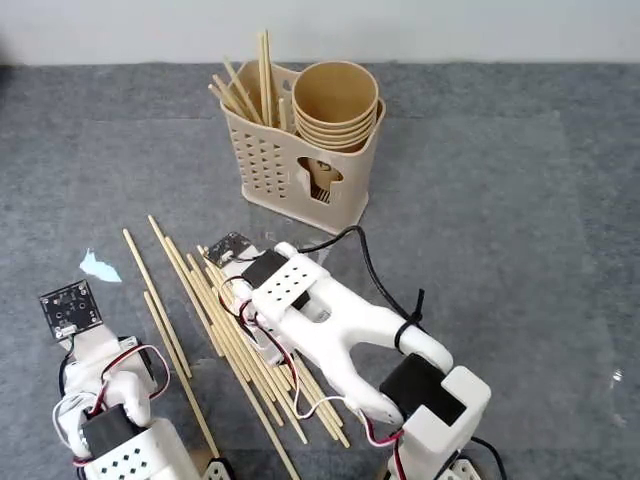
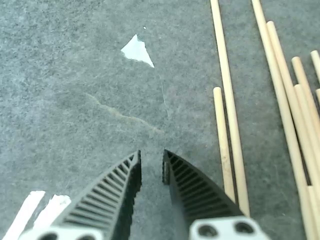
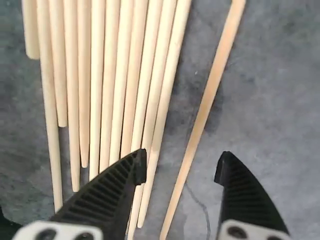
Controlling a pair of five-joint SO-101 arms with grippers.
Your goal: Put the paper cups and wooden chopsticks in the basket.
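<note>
The beige perforated basket [image 1: 270, 170] stands at the back centre, holding a stack of paper cups [image 1: 335, 100] and several upright wooden chopsticks [image 1: 262, 75]. Many more chopsticks [image 1: 215, 320] lie loose on the grey mat in front. The right arm [image 1: 330, 320] hangs over that pile. My right gripper [image 3: 182, 157] is open low above the mat, with one slanted chopstick [image 3: 210, 100] running between its fingertips and a row of chopsticks [image 3: 100, 75] beside it. My left gripper [image 2: 151, 160] is over bare mat at the near left, fingers almost together and holding nothing, with two chopsticks [image 2: 227, 110] next to it.
A small pale paper scrap [image 1: 98, 266] lies on the mat left of the chopsticks, ahead of the left gripper [image 2: 137, 50]. White strips [image 2: 35, 210] show near that gripper's base. The mat right of the basket and of the right arm is open floor.
</note>
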